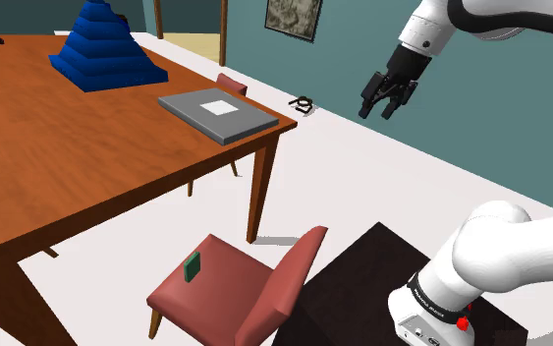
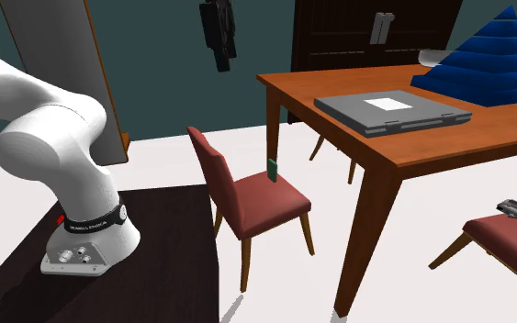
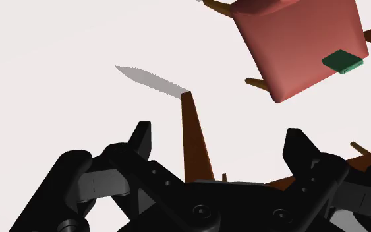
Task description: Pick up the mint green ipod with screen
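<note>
Teal walls and a white floor framed a wooden table (image 1: pixel 87 187) carrying a blue stepped pyramid (image 1: pixel 105 49) and a grey slab (image 1: pixel 225 113). Beside it stood a red chair (image 1: pixel 227 295), between the table and the dark stand (image 1: pixel 358 280). The mint green ipod (image 1: pixel 193 265) sat on the chair's seat, right at its front edge and away from the backrest. It seemed propped on edge, though we could not settle that. We judged this spot awkward, since a nudge could tip it onto the floor.

The gripper (image 1: pixel 387 101) hung high above the floor, well apart from the chair, with its fingers (image 3: pixel 140 135) spread wide and nothing between them. From the wrist we saw the ipod (image 3: pixel 342 61) far below, off to one side. We judged the air above the seat open for a descent. The backrest and the table's corner leg bounded it on either side.
</note>
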`<state>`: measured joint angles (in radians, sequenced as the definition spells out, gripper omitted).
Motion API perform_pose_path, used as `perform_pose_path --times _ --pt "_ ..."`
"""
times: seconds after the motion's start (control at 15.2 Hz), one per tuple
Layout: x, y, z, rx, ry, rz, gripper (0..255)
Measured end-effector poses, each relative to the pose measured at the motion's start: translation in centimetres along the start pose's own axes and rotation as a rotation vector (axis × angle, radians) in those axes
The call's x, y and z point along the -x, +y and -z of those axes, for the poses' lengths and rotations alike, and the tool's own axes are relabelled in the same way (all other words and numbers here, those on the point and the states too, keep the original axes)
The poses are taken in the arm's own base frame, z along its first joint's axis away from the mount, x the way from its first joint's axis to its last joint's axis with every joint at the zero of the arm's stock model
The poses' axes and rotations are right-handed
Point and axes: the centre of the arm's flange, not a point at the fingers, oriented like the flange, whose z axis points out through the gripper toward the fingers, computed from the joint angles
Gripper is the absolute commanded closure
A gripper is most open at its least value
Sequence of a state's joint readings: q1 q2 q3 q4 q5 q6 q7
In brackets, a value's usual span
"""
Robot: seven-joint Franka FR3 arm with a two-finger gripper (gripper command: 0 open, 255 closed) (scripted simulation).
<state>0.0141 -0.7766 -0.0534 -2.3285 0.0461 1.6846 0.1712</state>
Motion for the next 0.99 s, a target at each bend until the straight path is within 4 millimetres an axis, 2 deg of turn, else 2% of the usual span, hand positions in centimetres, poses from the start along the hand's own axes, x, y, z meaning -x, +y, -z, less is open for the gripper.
perform_pose_path --times 0.07,0.2,0.99 --pt "0.0 0.0 0.0 0.0 0.0 0.0 0" --pt "-0.4 -0.8 -1.3 0.002 -0.004 0.008 0" --pt "-3.2 -10.8 -13.4 0.025 -0.036 0.085 0"
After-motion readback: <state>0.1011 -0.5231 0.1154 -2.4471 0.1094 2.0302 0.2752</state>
